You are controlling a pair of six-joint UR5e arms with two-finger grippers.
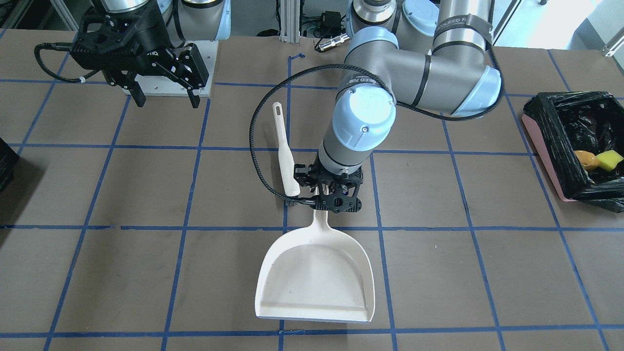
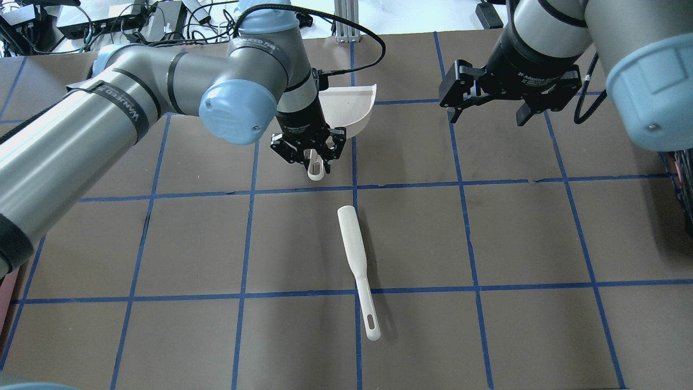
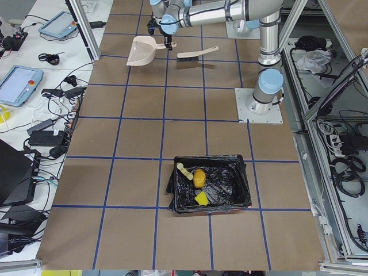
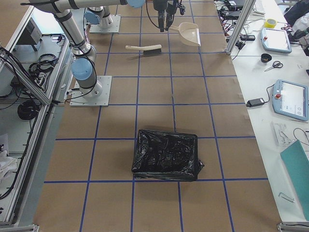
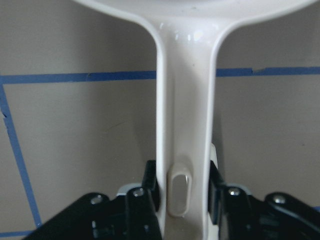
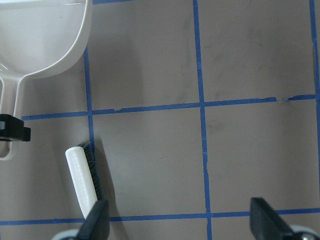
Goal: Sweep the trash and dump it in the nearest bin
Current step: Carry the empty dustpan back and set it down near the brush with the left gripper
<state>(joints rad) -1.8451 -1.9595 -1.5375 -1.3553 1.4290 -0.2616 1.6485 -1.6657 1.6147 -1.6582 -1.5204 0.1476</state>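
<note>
Taped table (image 1: 146, 195), left pincer (image 2: 315, 162) — clamping dustpan handle (image 5: 185, 115)

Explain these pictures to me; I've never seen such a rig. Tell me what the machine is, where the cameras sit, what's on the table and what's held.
This is a robot with two arms at a taped table. One camera faces it from across the table, one looks over its shoulders, two watch from the table's ends, one rides on each wrist. The left gripper is shut on the handle of a white dustpan. The right gripper hangs open, holding nothing. A white brush lies on the table beside the dustpan's handle. The black-lined bin on the robot's left holds food scraps.
</note>
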